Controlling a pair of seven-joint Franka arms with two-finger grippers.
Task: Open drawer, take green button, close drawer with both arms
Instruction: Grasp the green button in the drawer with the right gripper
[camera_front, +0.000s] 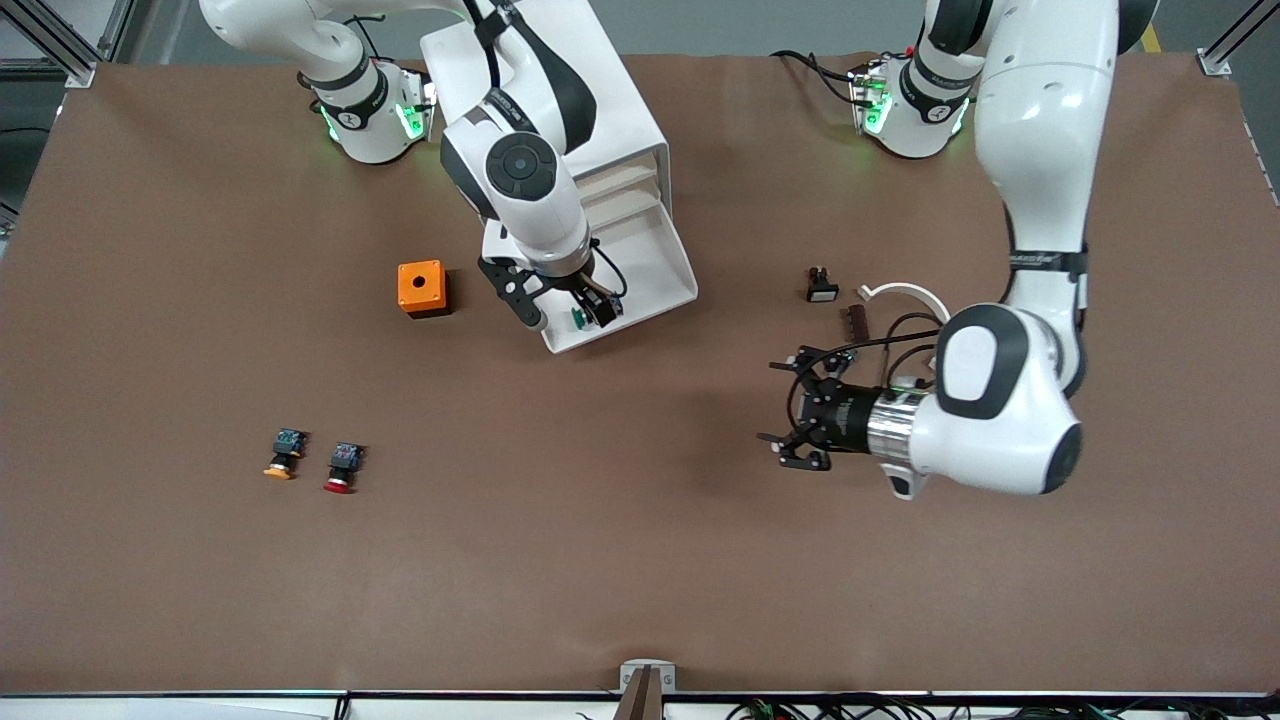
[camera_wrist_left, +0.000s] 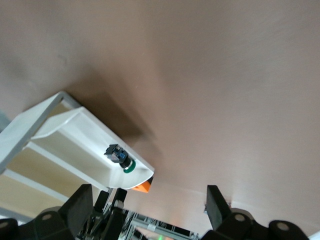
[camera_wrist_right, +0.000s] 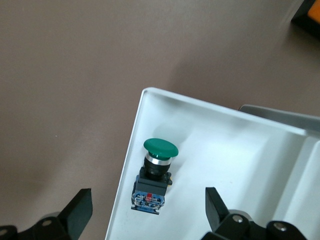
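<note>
The white cabinet (camera_front: 612, 105) stands between the arms' bases. Its lowest drawer (camera_front: 655, 268) is pulled out toward the front camera. The green-capped button (camera_front: 578, 318) lies on its side in the drawer's front corner. My right gripper (camera_front: 562, 305) is open just above that corner. In the right wrist view the button (camera_wrist_right: 155, 172) lies between the open fingers of the right gripper (camera_wrist_right: 147, 200), untouched, on the drawer floor (camera_wrist_right: 225, 155). My left gripper (camera_front: 785, 412) is open and empty over the bare table and points at the drawer. The left wrist view shows the drawer (camera_wrist_left: 85, 142) and the button (camera_wrist_left: 120, 157).
An orange box (camera_front: 421, 288) sits on the table beside the drawer, toward the right arm's end. A yellow-orange-capped button (camera_front: 284, 455) and a red-capped button (camera_front: 343, 468) lie nearer the front camera. A small black part (camera_front: 821, 285), a dark strip (camera_front: 857, 320) and a white curved piece (camera_front: 910, 292) lie near the left arm.
</note>
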